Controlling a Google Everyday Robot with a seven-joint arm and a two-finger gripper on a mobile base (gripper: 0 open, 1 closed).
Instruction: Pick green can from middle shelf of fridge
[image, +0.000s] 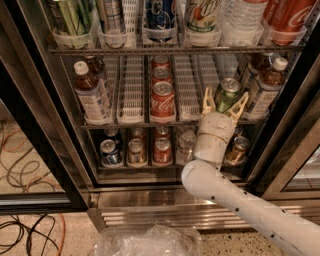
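A commercial drinks cooler, the fridge (150, 216), with its black-framed glass door open above a stainless steel base grille, marks this as a stocked refreshment corner in a workplace or test lab, not a home kitchen. Its wire racks hold drinks in rows: tall cans in clear cups (160, 34) above, red cola cans (162, 102) and white-capped bottles (92, 96) in slotted white lanes on the middle shelf (132, 102), small cans (136, 152) below. Loose orange and black cables (25, 167) sprawl over the speckled floor (62, 239). The robot's gripper (225, 94) is at the middle shelf, jaws spread either side of the green can (228, 96).
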